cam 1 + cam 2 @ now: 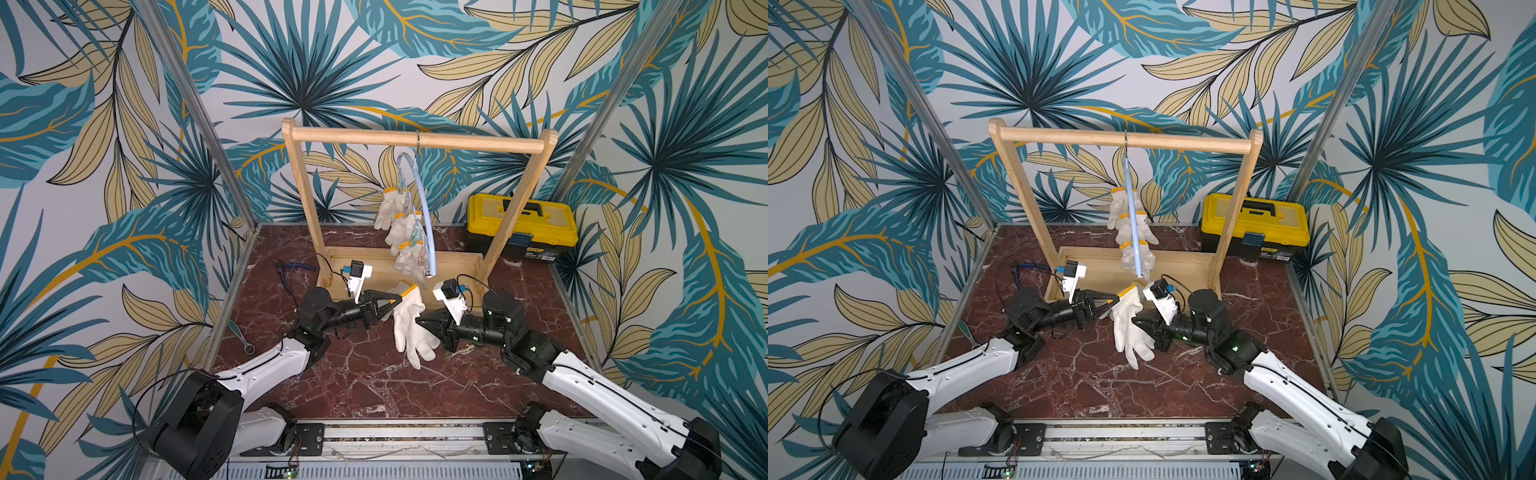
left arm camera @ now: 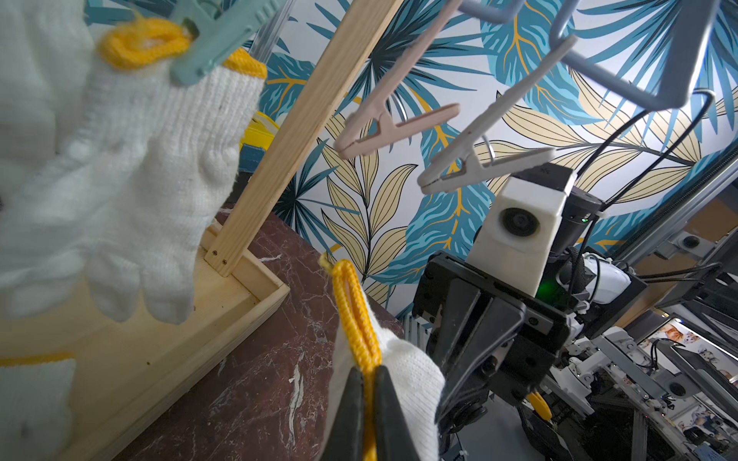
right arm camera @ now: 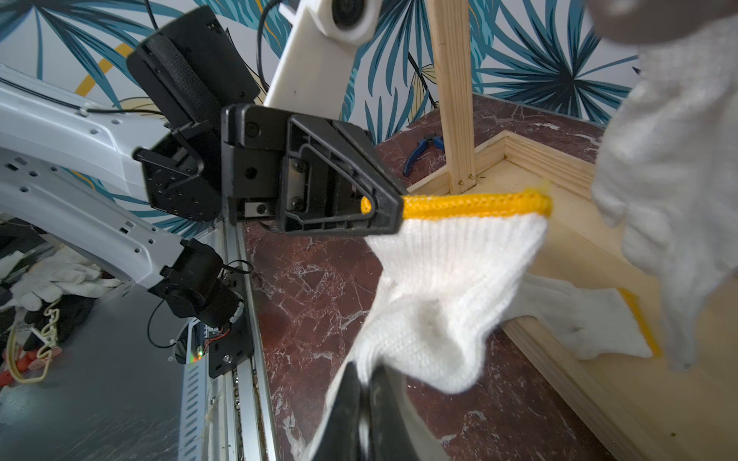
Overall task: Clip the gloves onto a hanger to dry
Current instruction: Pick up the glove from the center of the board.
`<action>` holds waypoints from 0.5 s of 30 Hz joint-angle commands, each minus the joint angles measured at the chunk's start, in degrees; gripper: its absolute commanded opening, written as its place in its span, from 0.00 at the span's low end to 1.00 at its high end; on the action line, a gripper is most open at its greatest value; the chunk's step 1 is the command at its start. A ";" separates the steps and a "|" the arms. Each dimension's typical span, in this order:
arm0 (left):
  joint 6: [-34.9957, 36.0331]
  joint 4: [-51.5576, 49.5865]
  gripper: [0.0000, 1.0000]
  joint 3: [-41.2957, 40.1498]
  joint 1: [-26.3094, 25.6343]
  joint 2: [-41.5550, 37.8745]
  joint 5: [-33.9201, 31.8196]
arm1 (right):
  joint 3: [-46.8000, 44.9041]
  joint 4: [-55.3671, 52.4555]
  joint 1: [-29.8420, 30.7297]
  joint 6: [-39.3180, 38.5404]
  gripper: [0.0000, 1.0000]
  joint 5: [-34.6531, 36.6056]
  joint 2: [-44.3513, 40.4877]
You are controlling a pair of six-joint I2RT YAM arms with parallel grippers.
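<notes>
Left fingers (image 2: 347,419) clamping yellow-trimmed cuff (image 2: 355,311), right fingers (image 3: 343,411) pinching (narrowly) white knitted glove (image 3: 451,271)

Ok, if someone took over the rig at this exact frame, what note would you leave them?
Left gripper: shut on the yellow cuff of the held glove.
Right gripper: at that glove's body, jaws nearly together with fabric between them; grip unclear.
Hanger: hooked on the wooden rack.
Done: three clipped gloves hang from it.
Left: fix the held glove to an empty clip; a spare glove lies on the rack's base.
</notes>
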 commanded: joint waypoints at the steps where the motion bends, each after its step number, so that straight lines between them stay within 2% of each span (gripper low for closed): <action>1: 0.63 1.33 0.00 0.79 0.94 0.25 4.59 | 1.35 -6.69 -0.20 -3.25 0.34 2.52 0.19; 4: 1.70 0.15 0.00 1.25 1.35 0.34 10.19 | 3.38 -12.75 -1.42 -6.05 0.43 1.38 0.07; 7: 3.88 -3.55 0.00 2.64 1.35 0.25 15.92 | 5.99 -16.74 -3.45 -8.69 0.48 -3.32 0.10; 15: 5.63 -7.72 0.00 7.16 1.26 1.02 26.63 | 11.63 -21.87 -8.65 -14.69 0.49 -17.08 1.67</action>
